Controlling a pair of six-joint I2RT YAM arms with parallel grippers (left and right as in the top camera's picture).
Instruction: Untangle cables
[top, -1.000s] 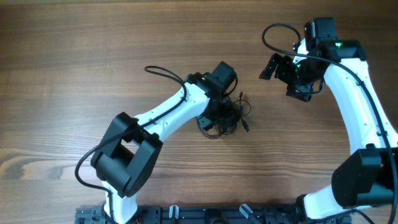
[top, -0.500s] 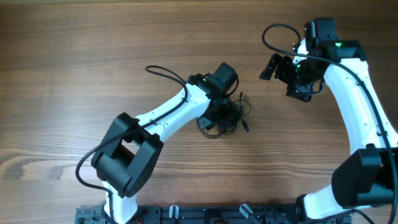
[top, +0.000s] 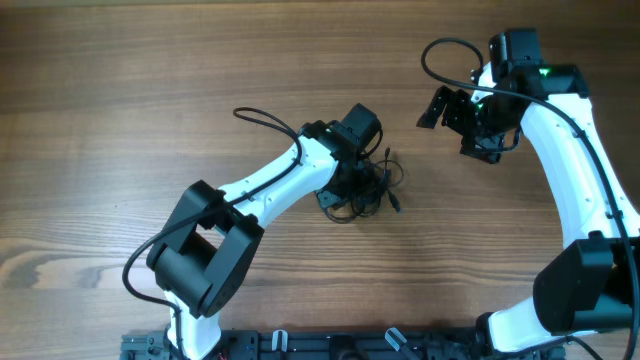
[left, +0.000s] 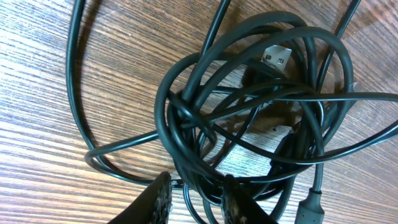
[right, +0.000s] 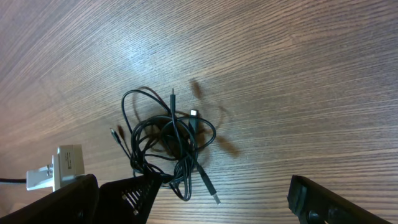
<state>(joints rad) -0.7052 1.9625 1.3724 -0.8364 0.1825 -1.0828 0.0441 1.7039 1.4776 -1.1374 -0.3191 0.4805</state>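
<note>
The cables lie as a small black knot on the wooden table, mid-table. In the left wrist view the cables fill the frame as looped cords with a silver USB plug on top. My left gripper is down on the knot's left side. Its jaws stand narrowly open around a few strands, with wood still showing beside the left finger. My right gripper hangs wide open above the table, up and right of the knot. From that wrist the cables lie ahead of the open right gripper, apart from it.
A thicker black arm cable loops off the left arm. Another one arcs by the right arm. A loose plug end points out of the knot toward the right gripper. The arms' base rail runs along the table's front edge.
My left gripper's jaws have drawn closer together around the strands. Neither arm nor the knot has visibly moved.
</note>
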